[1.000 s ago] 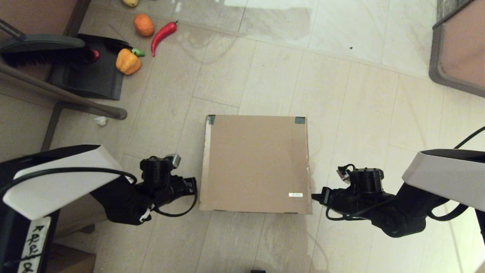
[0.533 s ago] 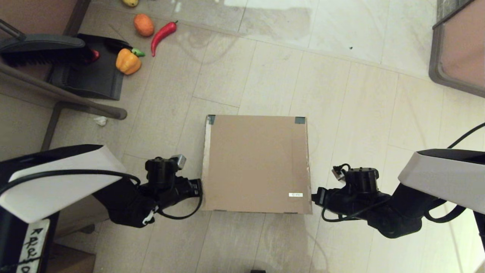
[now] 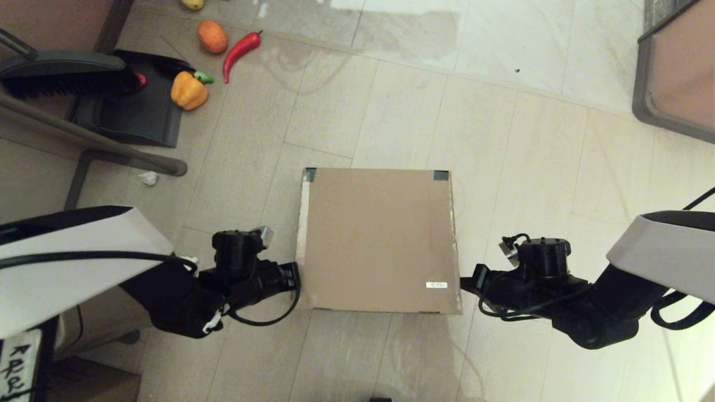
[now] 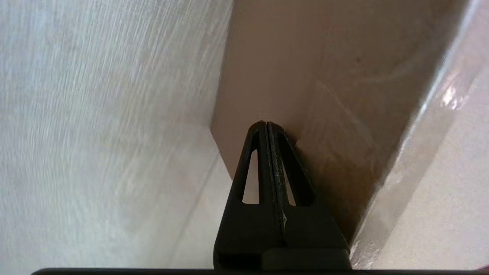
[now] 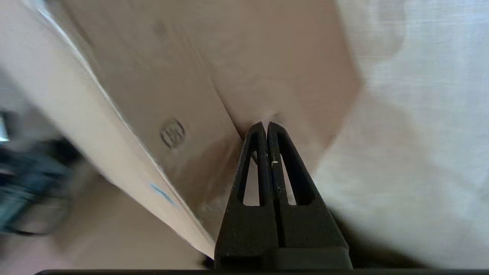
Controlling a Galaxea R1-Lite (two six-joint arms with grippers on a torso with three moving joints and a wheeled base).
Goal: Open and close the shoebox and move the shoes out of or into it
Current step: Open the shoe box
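The shoebox (image 3: pixel 380 240) lies on the tiled floor with its flap lid down flat; two dark tape patches mark its far corners and a small white label (image 3: pixel 436 285) sits near its front right. My left gripper (image 3: pixel 294 277) is shut, its tips touching the box's left side wall (image 4: pixel 305 76) near the front corner. My right gripper (image 3: pixel 463 285) is also shut, tips against the right side wall (image 5: pixel 267 57) near the front. Both pairs of fingers hold nothing. The left gripper (image 4: pixel 266 123) and right gripper (image 5: pixel 266 123) show closed jaws in the wrist views. No shoes show in any view.
A black dustpan with a brush (image 3: pixel 128 106), an orange pepper (image 3: pixel 189 90), a red chili (image 3: pixel 240 49) and an orange fruit (image 3: pixel 212 36) lie far left. A metal frame leg (image 3: pixel 111 148) and crumpled paper (image 3: pixel 148 177) are left of the box. A tan bin (image 3: pixel 678 72) stands far right.
My left gripper has moved right until its tips meet the box's left wall. The right arm's wrist shifted slightly, its tips staying at the right wall. The lid stays down.
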